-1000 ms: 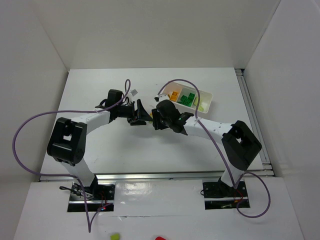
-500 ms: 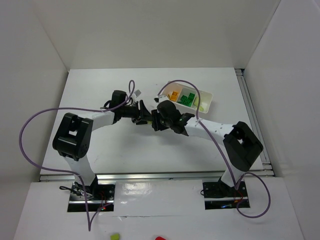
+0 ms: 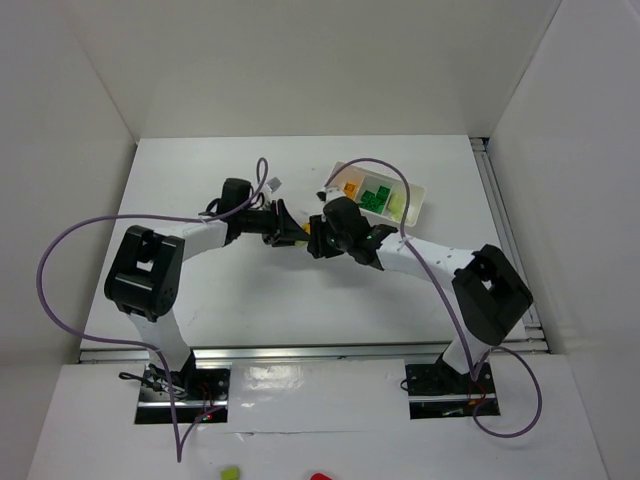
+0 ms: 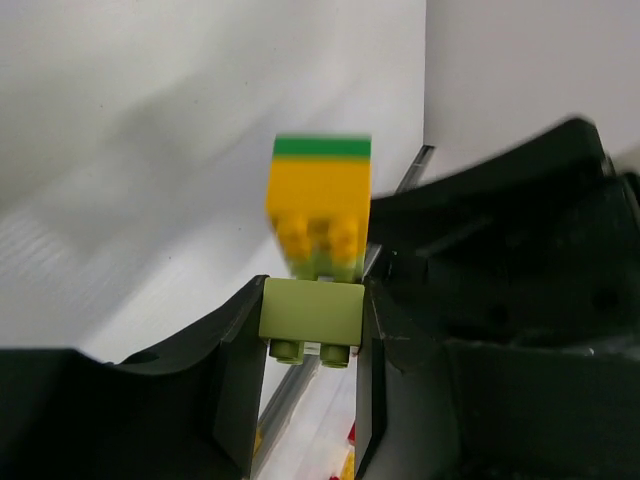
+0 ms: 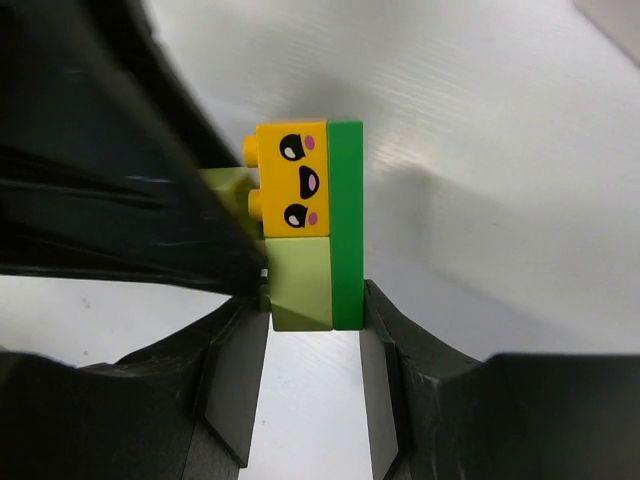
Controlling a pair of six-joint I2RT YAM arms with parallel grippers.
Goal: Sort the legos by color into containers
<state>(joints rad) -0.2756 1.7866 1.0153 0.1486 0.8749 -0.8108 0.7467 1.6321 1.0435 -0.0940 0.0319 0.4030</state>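
- Biggest worry: the right arm has a stuck-together lego stack (image 5: 305, 225), right by the pale brick the left arm has taken off it. If they bump, I'd guess the stack splits at the wrong seam, or a piece pops loose and bounces across the tabletop (image 3: 200, 170).
- Each grip looks thin too. The left jaws are closed on just a pale yellow-green brick (image 4: 311, 310), pinching its two side faces. A twist could let that smooth plastic slide out.
- The right jaws clamp the bottom end of the stack, across a second pale brick (image 5: 300, 280) and the dark green plate (image 5: 346, 225). Most of the stack sticks out past them, so there's plenty of leverage working against that hold.
- The two sets of jaws are nearly touching, so a sloppy move could knock them together.
- Looks: it's a glossy, hard little stack. An orange-yellow brick (image 5: 292, 175) has a cartoon face printed on it, the thin green plate runs down one side, and one pale brick is plugged on.
- Where: it's held up off the tabletop around the middle, just left of and nearer than the white tray (image 3: 420, 190).
- The tray has orange pieces (image 3: 350, 187) at its left end, dark green (image 3: 375, 198) in the middle and pale yellow-green (image 3: 398, 205) at the right end.
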